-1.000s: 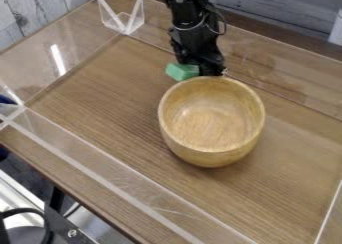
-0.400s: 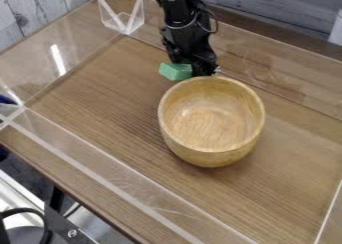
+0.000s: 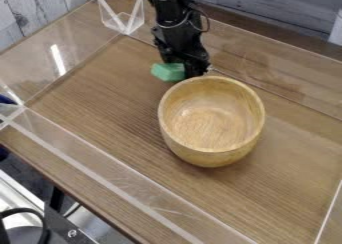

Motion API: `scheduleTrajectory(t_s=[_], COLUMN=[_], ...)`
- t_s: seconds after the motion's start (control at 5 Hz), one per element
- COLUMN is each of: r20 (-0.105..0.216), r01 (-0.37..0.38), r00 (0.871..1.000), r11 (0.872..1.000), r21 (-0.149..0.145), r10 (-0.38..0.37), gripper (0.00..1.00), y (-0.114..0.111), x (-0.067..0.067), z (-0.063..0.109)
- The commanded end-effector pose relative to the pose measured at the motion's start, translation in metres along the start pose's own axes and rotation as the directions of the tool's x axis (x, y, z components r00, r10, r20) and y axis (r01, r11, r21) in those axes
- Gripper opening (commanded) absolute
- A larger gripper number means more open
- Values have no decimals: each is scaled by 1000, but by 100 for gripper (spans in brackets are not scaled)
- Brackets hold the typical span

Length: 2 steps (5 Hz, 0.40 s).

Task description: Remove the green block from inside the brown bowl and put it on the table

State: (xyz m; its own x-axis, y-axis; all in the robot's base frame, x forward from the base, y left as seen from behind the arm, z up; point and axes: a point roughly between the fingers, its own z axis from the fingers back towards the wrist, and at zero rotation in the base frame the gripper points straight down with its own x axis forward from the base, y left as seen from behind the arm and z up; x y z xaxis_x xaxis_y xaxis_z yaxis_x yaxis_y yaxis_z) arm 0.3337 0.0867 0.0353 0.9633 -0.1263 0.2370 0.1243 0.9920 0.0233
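Seen near the upper middle of the frame: a small bright green rectangular block with rounded edges point(image 3: 166, 71), only its lower left portion showing beneath the black robot claw point(image 3: 178, 64). Pinched by the closed claw, fingers clamped on the block from above. Positioned just outside the round light tan wooden bowl point(image 3: 211, 119), up and to the left of its rim, close to it but apart. Low over the brown wood-grain worktop point(image 3: 94, 108); impossible to tell whether resting on the surface or held slightly above it. Colour vivid and uniform, far brighter than anything around; far smaller than the bowl.

Bowl upright at centre right of the frame, thick walled, with a pale speckled interior and nothing inside. Black arm rising from the claw toward the top edge of the frame, pointed steeply downward. Clear acrylic walls point(image 3: 60, 63) bordering the worktop along the left side and the bottom, with glare streaks on the left panel. A small folded clear piece point(image 3: 120, 16) at the upper left corner.
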Motion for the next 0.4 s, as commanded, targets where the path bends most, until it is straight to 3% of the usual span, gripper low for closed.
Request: scheduleTrajectory(t_s=[0.0,0.2], r20=[49,42], r01=[-17,-31], r00=[999,999], r11=[999,999], r21=[38,43], r10=[15,29], gripper=[0,0], y=[13,17], x=[6,3], z=[18,17])
